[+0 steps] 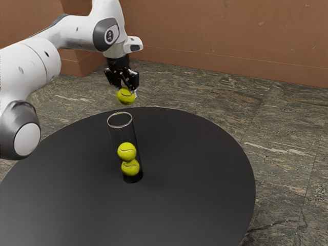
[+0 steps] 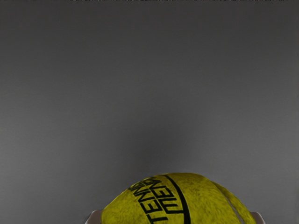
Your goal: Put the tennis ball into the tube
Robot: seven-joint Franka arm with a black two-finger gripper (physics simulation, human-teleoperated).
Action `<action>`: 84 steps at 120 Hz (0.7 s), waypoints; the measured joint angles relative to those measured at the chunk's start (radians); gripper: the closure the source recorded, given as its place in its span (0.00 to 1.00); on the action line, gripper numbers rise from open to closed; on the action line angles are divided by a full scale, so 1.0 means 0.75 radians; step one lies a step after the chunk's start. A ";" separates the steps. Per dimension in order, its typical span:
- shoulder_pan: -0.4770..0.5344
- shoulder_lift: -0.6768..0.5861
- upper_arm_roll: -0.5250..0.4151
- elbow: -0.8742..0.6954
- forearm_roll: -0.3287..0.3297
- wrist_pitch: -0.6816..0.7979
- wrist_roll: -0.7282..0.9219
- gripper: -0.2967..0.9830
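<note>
High over the table, my gripper (image 1: 127,92) is shut on a tennis ball (image 1: 125,96), which hangs above the rim of the clear tube (image 1: 120,119) in the exterior view. The tube stands upright on the table with two tennis balls inside, an upper one (image 1: 127,151) resting on a lower one (image 1: 130,167). In the wrist view the held ball (image 2: 173,200) has dark lettering, and fingertips of my gripper (image 2: 175,218) touch it from both sides.
The round black table (image 1: 195,174) carries the tube. Beyond it lie a stone-patterned floor (image 1: 287,133) and a brown wall (image 1: 220,36).
</note>
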 joint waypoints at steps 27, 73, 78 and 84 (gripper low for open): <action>-0.012 0.002 -0.058 0.020 -0.019 -0.014 0.015 0.75; -0.022 -0.399 -0.094 -0.418 -0.014 -0.001 0.032 0.75; -0.022 -0.425 -0.094 -0.459 -0.012 0.007 0.033 0.75; -0.022 -0.447 -0.097 -0.496 -0.011 0.017 0.035 0.75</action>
